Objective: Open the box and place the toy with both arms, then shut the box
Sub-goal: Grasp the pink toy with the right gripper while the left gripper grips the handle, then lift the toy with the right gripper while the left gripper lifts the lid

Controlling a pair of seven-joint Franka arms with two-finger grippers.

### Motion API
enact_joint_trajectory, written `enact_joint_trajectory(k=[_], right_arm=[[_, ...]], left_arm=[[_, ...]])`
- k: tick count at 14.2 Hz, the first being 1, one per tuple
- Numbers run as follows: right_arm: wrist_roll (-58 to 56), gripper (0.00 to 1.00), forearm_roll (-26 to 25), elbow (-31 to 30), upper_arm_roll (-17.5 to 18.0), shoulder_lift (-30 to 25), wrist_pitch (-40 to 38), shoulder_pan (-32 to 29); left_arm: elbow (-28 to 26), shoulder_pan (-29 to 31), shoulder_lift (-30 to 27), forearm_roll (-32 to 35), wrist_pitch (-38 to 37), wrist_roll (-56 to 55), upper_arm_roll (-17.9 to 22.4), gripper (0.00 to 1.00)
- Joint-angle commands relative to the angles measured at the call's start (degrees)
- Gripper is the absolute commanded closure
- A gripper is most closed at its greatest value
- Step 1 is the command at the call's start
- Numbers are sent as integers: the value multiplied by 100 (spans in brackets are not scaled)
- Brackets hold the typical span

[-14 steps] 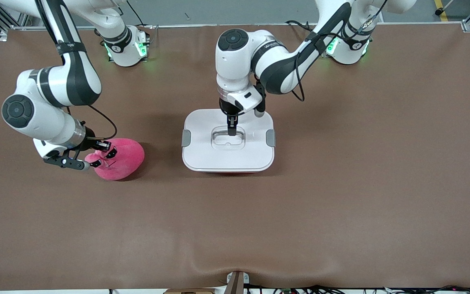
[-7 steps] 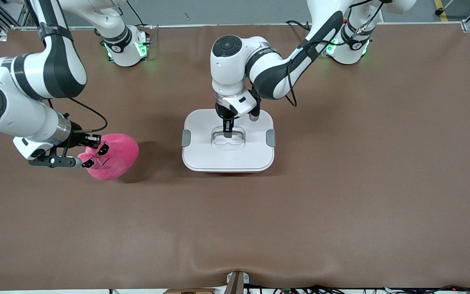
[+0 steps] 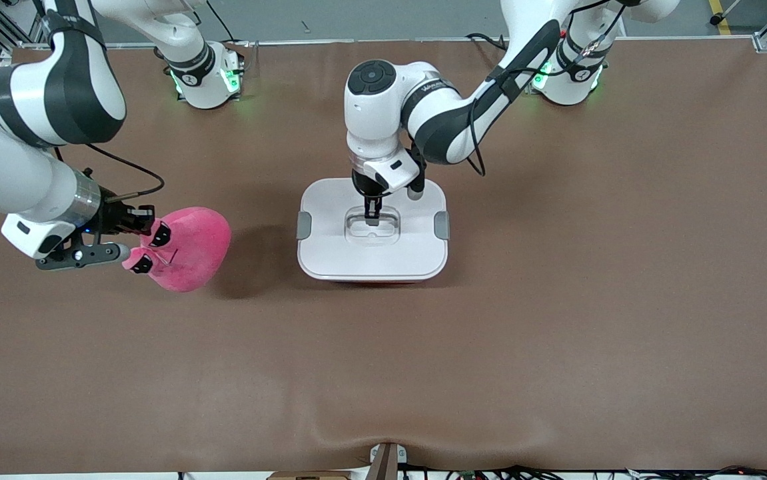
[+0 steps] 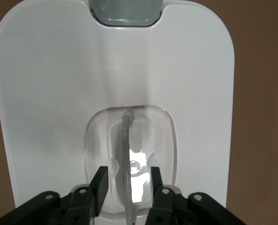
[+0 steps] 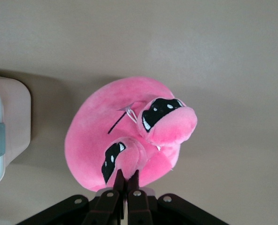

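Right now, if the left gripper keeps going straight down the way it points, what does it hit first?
The clear handle in the lid's recess. The left gripper is open, one finger on each side of the handle's strip, over the box. Straight on, the fingertips likely reach the recess floor; depth is unclear.

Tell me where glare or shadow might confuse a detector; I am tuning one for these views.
Left wrist view: a bright glare patch on the box lid's clear handle, between the left gripper fingers. Front view: the toy casts a dark shadow on the table toward the box. Right wrist view: soft shadow beside the toy; no glare.
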Motion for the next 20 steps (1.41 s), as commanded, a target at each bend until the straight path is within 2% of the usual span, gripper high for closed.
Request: enact_joint_trajectory(k=[1,8,14,20], right_arm=[[-295,100,13,156,-36,-19,-120,63],[-2070,100,4,517,-62,-37,-559,2],[-2116,100,74,543,42,-168,-743,124],[-2125,100,-13,719,87,-230,-726,835]], left_arm=[[138,-65,110,154,71,-115,51,57],[138,-39,128,145,107,-98,59,79],[147,-13,127,145,107,-45,59,98],[234,-13,83,154,98,-19,59,100]])
